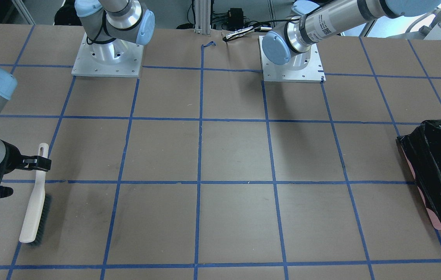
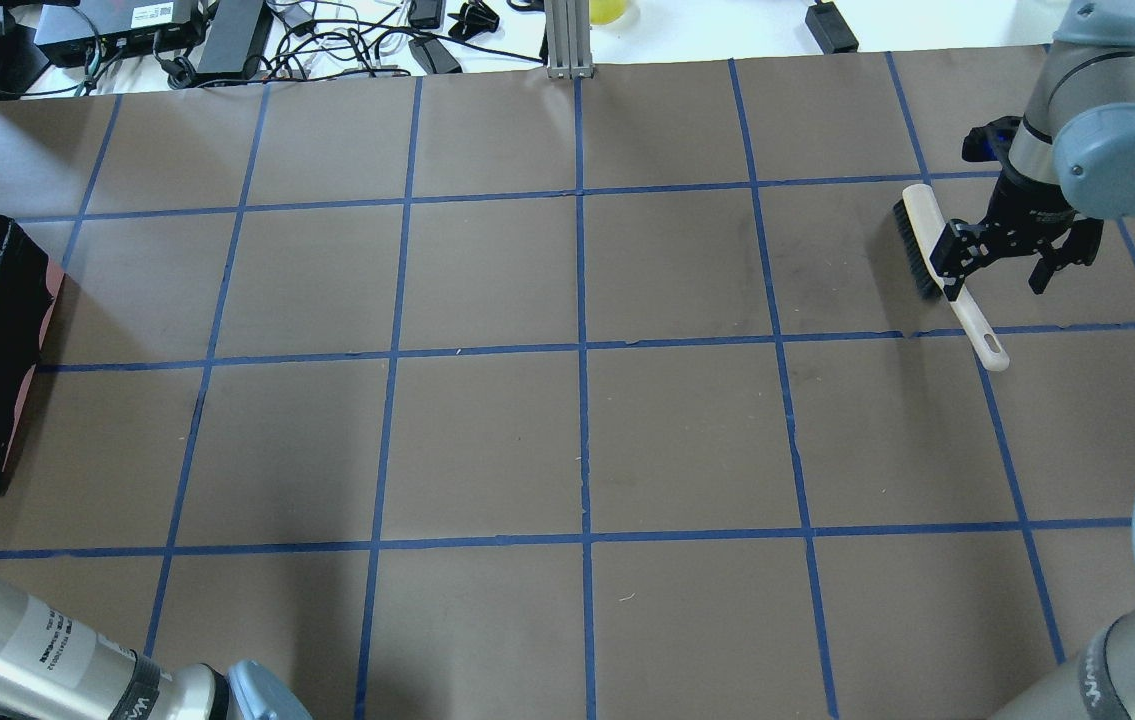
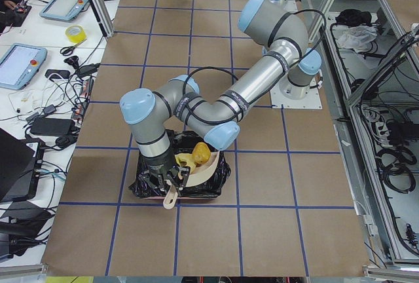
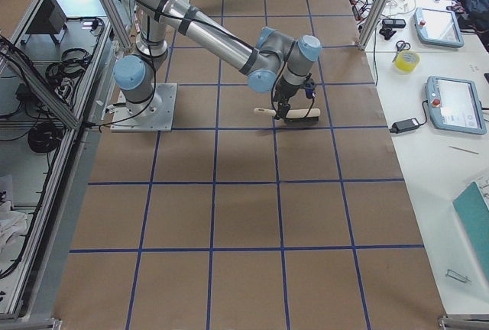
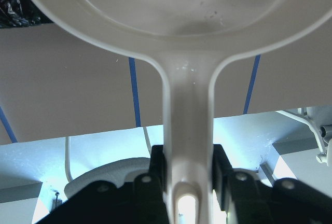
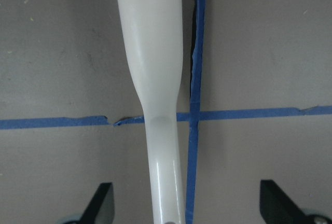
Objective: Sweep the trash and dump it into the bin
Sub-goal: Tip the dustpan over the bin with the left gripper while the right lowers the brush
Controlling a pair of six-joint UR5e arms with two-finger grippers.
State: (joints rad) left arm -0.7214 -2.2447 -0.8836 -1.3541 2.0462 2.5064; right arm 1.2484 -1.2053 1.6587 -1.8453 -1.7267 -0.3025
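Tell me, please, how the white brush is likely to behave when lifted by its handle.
The brush is probably stiff: its handle looks like rigid, glossy plastic, so it may slip between the fingers. With the bristle head far from the handle's end, it could pivot downward if gripped loosely.

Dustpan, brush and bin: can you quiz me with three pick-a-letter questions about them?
1. Where is the dustpan? A flat on the table; B held over the bin; C on a shelf.
2. What colour is the bin's bag? A black; B white; C green.
3. The right gripper, by the brush handle, has its fingers: A squeezed shut; B holding trash; C wide open.
Answers: 1 B, the left gripper grips its handle above the bin. 2 A, it is glossy black. 3 C, both fingers sit clear of the handle.
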